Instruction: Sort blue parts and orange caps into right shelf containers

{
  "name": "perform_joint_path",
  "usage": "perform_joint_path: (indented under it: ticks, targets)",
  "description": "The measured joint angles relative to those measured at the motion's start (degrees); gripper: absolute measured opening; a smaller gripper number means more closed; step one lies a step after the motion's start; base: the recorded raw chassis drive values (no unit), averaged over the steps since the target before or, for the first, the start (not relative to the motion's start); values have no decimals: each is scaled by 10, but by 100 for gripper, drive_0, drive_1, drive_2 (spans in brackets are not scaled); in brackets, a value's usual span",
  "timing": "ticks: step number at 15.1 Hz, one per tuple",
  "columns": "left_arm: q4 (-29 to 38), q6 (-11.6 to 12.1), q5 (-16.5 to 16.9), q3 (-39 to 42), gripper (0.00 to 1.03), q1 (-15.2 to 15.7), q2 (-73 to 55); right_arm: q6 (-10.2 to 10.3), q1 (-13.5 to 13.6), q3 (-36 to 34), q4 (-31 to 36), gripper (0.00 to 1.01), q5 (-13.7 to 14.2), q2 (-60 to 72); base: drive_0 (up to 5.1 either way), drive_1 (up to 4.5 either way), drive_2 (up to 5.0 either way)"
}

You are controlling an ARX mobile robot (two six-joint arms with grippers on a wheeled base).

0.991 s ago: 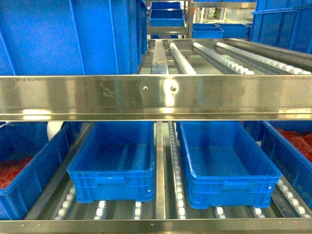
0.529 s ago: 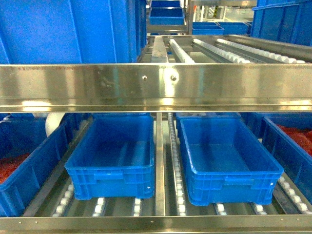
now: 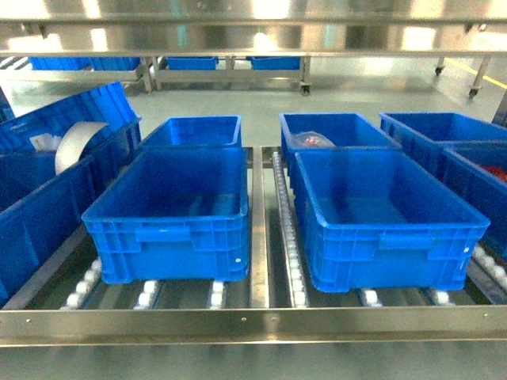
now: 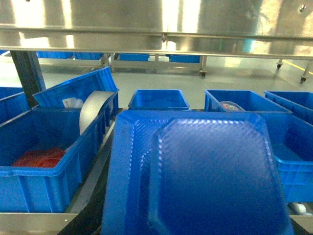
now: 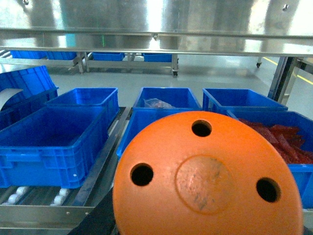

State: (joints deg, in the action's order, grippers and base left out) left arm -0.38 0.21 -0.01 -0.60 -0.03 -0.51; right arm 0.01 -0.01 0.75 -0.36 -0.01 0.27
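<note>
An orange cap [image 5: 208, 181] with three round holes is filling the right wrist view and a ribbed blue part [image 4: 195, 171] the left; neither pincer is showing, so their state cannot be told. Beyond, ribbed, thick-rimmed bright-blue crates [image 3: 170, 214] [image 3: 384, 218] are sitting side by side on the shelf rollers [image 3: 295, 273]. Farther back, grey floor [image 3: 261, 99] is stretching under a steel rail [image 3: 253, 32].

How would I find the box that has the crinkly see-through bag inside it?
Start at the silver shelf rail across the front and find the two big blue crates just behind it. Look over the right front crate to the smaller-looking back crate directly behind it. It alone of the four middle crates holds something: a clear plastic bag with something reddish inside, while the others look empty.
</note>
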Motion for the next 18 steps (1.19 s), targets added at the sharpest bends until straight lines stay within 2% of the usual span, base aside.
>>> perform_joint_path:
  ticks: [18]
  targets:
    - [-1,0,0,0,43,0,0,0,0,0,0,45,0,0,0,0,0]
